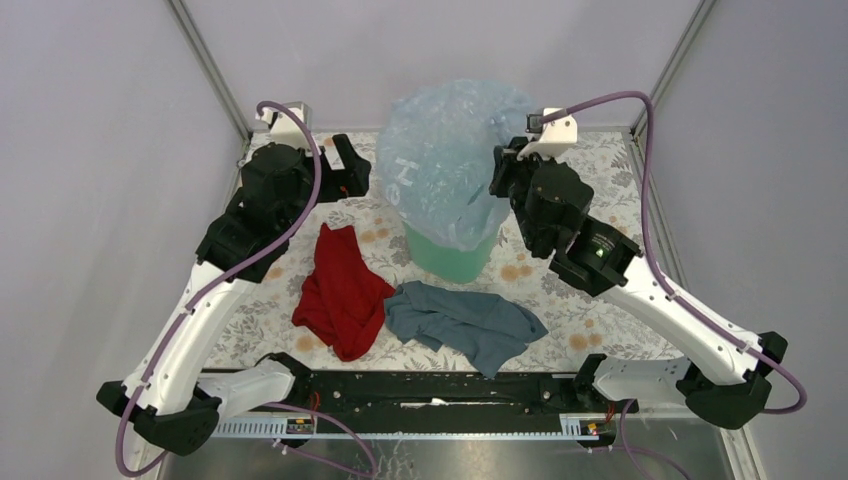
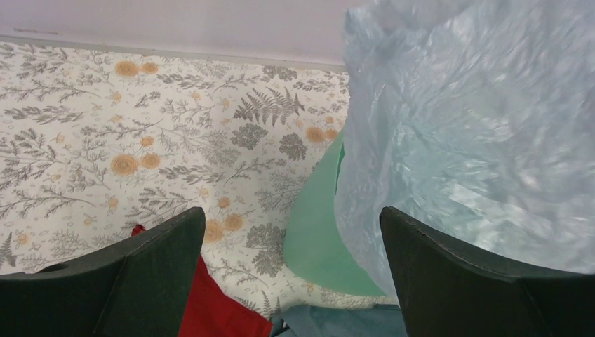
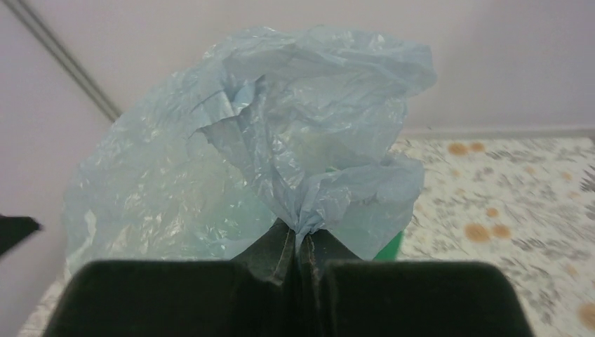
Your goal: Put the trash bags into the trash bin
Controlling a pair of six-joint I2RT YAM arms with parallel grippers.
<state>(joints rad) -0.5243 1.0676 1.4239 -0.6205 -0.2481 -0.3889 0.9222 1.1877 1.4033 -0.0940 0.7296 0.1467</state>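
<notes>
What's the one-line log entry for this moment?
left gripper: open, empty | right gripper: shut on trash bag | trash bag: bulging above trash bin

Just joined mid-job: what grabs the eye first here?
The pale-blue bag billows over the green bin at far centre, a bunch of it pinched in the right end effector. In front, a red cloth and a grey-blue cloth lie side by side; the left end effector hangs open left of the bin.

High rear camera looks down on the table [image 1: 560,290]; both wrist cameras closely face the trash bag [image 1: 445,150].
</notes>
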